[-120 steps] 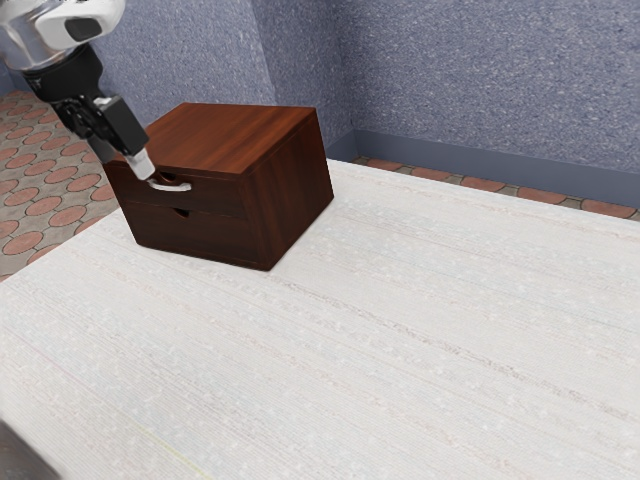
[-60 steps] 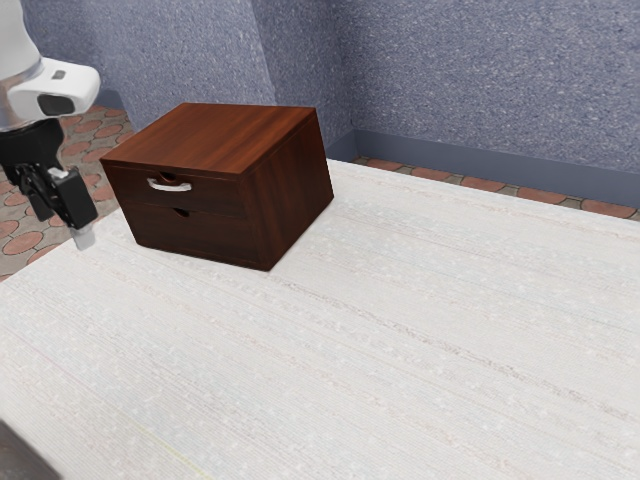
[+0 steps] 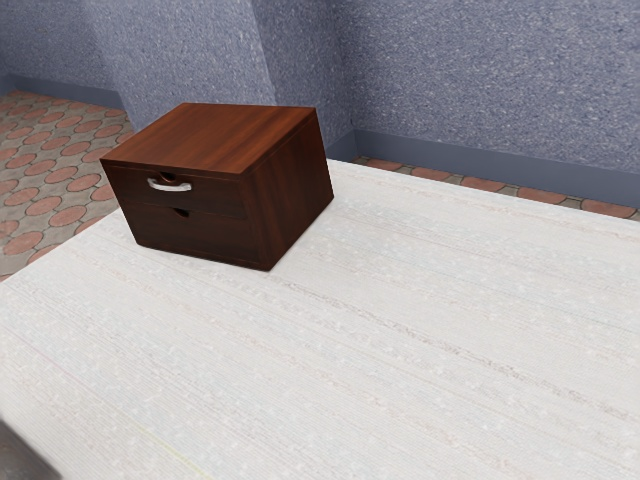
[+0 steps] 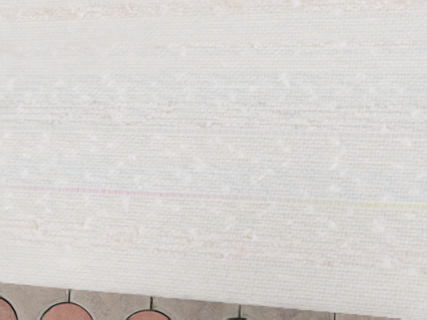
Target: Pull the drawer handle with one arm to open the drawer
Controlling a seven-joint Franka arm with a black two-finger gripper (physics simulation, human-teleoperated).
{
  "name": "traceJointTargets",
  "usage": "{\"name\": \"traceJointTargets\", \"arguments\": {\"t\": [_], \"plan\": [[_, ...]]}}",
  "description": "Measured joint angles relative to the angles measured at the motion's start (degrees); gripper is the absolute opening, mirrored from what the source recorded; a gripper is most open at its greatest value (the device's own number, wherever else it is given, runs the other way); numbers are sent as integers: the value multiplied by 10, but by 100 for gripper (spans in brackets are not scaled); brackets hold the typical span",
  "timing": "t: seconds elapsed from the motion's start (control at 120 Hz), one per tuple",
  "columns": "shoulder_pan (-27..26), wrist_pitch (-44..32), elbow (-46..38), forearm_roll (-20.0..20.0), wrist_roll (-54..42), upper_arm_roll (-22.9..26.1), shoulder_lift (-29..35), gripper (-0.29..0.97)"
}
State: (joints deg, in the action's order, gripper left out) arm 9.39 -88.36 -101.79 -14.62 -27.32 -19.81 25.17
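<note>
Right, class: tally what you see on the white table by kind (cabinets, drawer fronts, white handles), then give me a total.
Wooden cabinet: 1
Drawer fronts: 2 (upper drawer front, lower drawer front)
White handle: 1, on the upper drawer front
Total: 4

Cabinet (image 3: 225, 140): dark red-brown wood, polished, soft sheen on top. Handle (image 3: 168, 185): pale, smooth, metal-like. Bench (image 3: 420, 340): off-white, matt, fine streaked grain (almost woven up close). Floor (image 3: 45, 190): terracotta tiles, grey grout, matt. Wall (image 3: 480, 70): blue-grey, speckled, rough.
</note>
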Motion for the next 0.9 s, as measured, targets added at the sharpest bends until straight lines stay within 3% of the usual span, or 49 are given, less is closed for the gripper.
{"name": "traceJointTargets", "arguments": {"t": [0.583,0.9], "plan": [[-1,-212,-45,15,-156,-48,-67,68],[2,-258,65,60,-224,-63,-200,68]]}}
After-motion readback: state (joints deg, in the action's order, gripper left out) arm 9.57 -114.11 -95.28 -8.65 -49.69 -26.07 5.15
